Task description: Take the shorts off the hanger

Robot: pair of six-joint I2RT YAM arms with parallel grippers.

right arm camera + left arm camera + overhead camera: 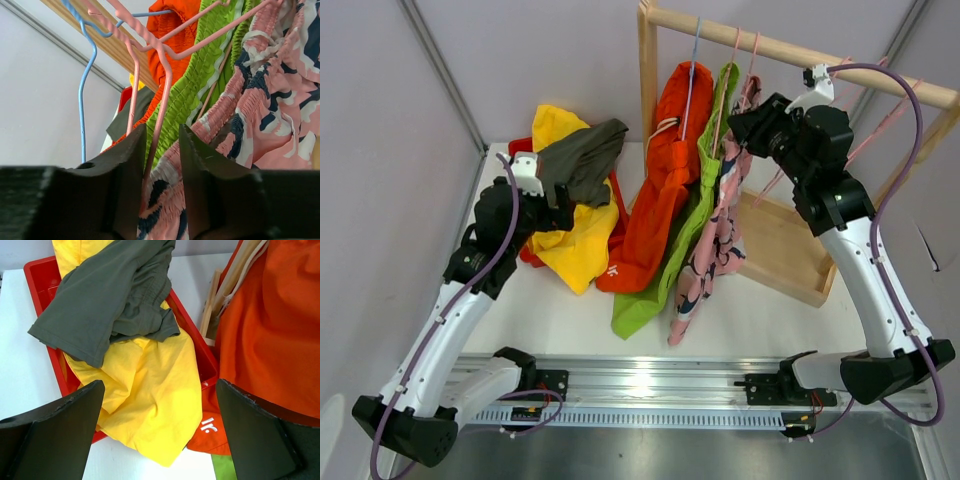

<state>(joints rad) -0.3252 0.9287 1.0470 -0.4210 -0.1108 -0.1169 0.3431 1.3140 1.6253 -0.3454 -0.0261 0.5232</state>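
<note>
Three shorts hang on the wooden rail (790, 50): orange (655, 200) on a blue hanger (82, 85), lime green (670, 260), and pink with dark pattern (705, 250) on a pink hanger (162, 80). My right gripper (738, 130) is up by the rail, its jaws closed narrowly on the pink shorts' waistband (220, 112), with the pink hanger's wire also between them (162, 132). Yellow shorts (150, 390) and dark olive-grey shorts (110, 305) lie in a red bin (40, 275). My left gripper (160, 440) hovers open and empty above the yellow shorts (570, 245).
The rack's wooden upright (647, 80) stands behind the orange shorts and its wooden base tray (785, 250) lies at the right. Empty pink hangers (880, 125) hang further right on the rail. Grey walls close in on both sides.
</note>
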